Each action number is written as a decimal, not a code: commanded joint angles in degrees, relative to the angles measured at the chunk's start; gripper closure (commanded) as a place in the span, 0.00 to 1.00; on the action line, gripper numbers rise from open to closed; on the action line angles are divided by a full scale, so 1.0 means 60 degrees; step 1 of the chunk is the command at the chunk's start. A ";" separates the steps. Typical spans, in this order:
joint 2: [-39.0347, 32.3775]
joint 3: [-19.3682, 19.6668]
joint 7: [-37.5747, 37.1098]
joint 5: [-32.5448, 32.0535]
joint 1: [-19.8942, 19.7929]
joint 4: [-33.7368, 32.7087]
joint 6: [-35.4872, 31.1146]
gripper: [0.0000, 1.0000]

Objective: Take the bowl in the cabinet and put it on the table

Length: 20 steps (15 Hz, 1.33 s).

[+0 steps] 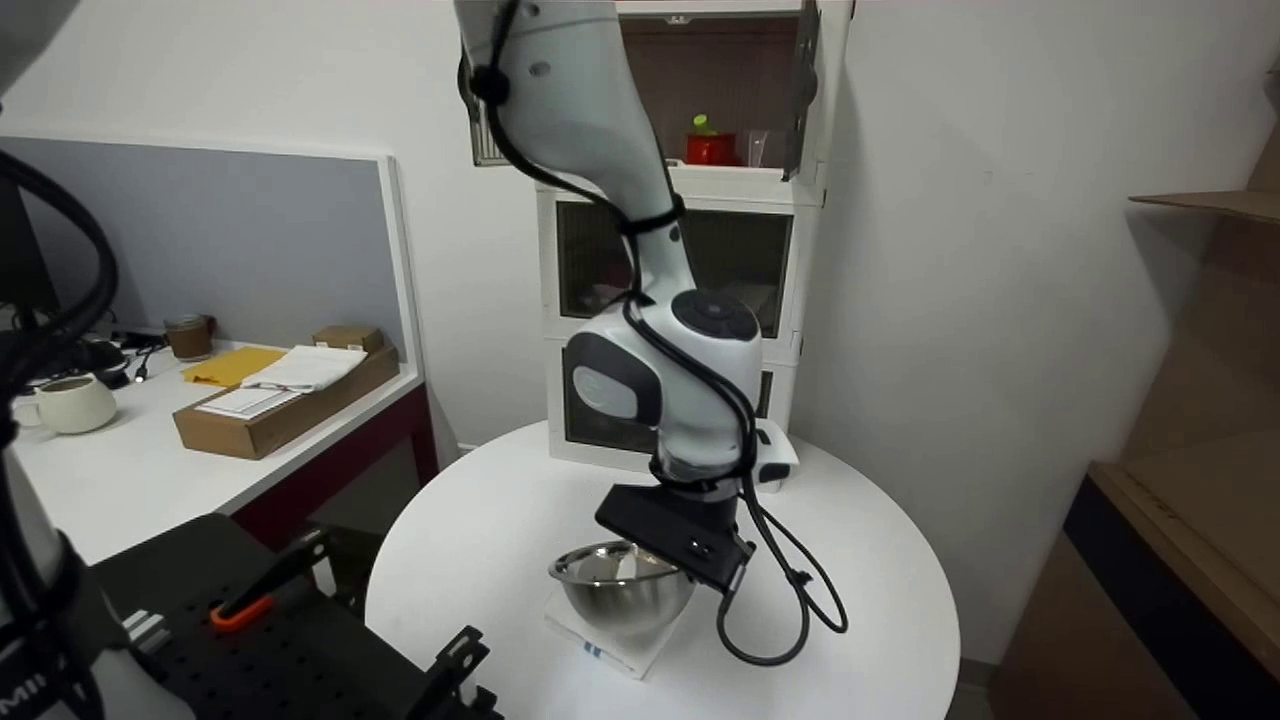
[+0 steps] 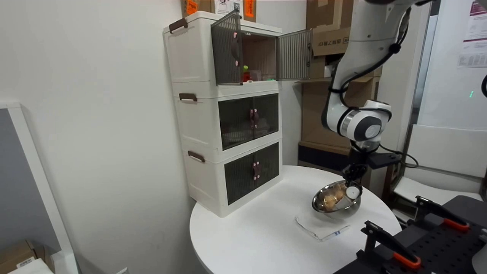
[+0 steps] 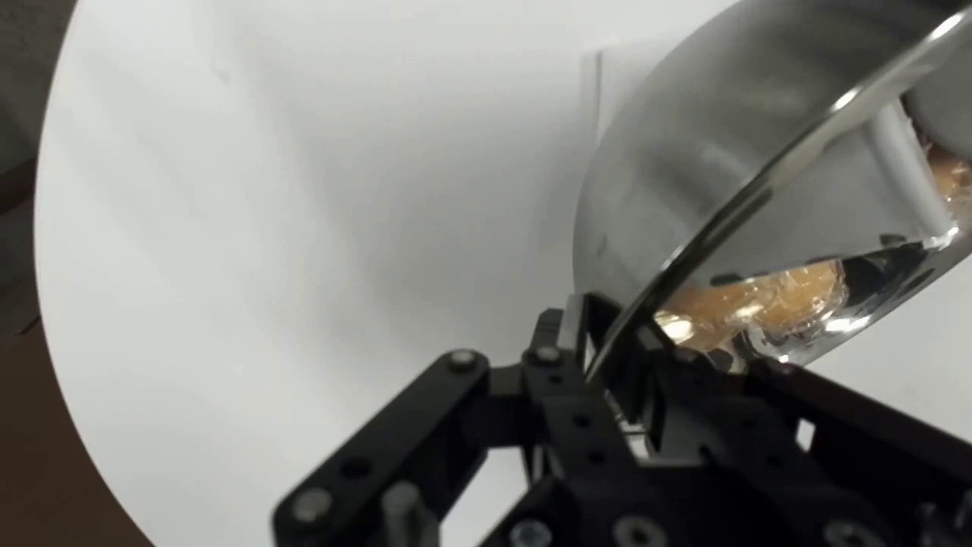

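Over the round table [image 1: 460, 560], near side: steel bowl [image 1: 625, 605], tilted;
Your gripper [image 3: 607, 327]: pinching the rim [image 3: 759, 176];
Rim: level, lower gently, then release.

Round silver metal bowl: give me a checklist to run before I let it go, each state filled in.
1. Black hand pinching the rim of the bowl: ok, one finger inside, one outside.
2. Bowl above the round white table: ok.
3. Bowl level: not ok, it tilts.
4. Tan-orange pieces inside the bowl: ok.
5. Base seated on the flat white cloth-like sheet: cannot tell, contact hidden.
6. White arm clear of the open grey doors of the white cabinet: ok, apart in an exterior view.
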<state>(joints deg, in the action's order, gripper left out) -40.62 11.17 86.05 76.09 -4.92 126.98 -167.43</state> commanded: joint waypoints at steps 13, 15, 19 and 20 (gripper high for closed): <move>-0.3993 -0.0930 0.1779 0.0201 -0.2484 -0.5678 0.0913 0.98; -0.3528 -0.1190 0.2017 0.0582 -0.2208 -0.5226 0.0323 0.98; -0.3221 -0.1948 0.3063 0.1706 -0.2258 -0.5282 -0.0926 0.98; -0.3170 -0.2144 0.3288 0.1983 -0.2265 -0.5328 -0.1160 0.98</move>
<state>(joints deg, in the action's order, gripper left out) -61.41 1.27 100.35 82.64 -18.26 95.13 -170.26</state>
